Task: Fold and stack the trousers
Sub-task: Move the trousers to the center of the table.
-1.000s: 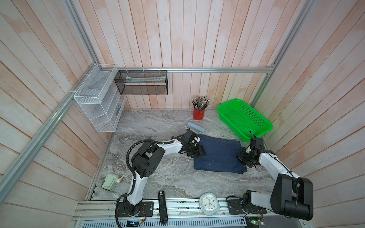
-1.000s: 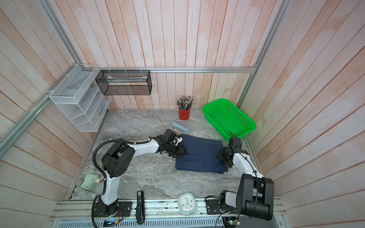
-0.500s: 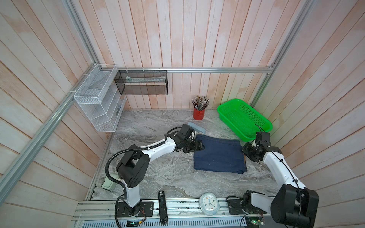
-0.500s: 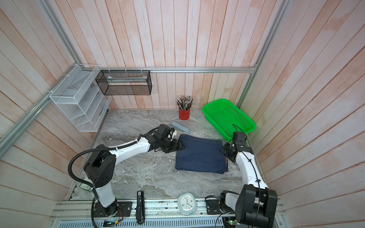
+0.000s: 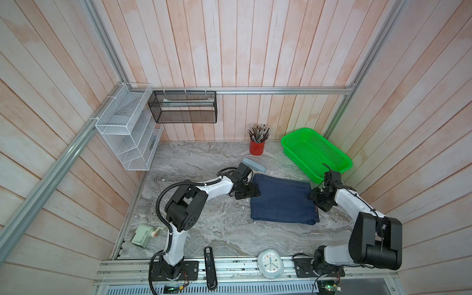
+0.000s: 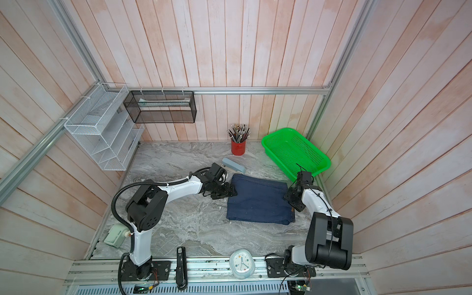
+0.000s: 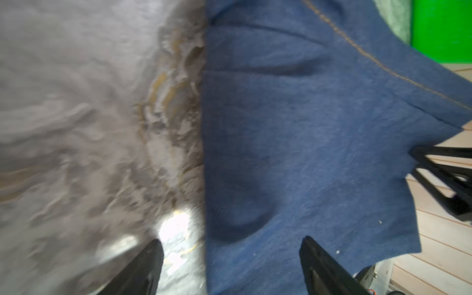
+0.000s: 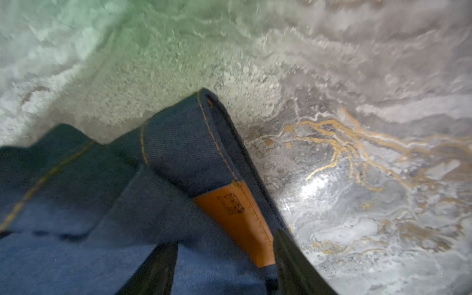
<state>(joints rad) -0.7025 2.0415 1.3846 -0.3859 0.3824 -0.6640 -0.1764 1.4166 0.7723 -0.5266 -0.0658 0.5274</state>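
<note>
Trousers [image 5: 283, 201] lie folded flat on the table [image 5: 204, 229] between the arms; left gripper [image 5: 251, 194] and right gripper [image 5: 318, 201] gape at opposite edges, holding nothing; denim looks heavy, limp and grippy, best pinched at thick stitched corners.

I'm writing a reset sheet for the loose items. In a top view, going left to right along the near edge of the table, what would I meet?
pale green boxy gadget → black stapler → white alarm clock
</note>
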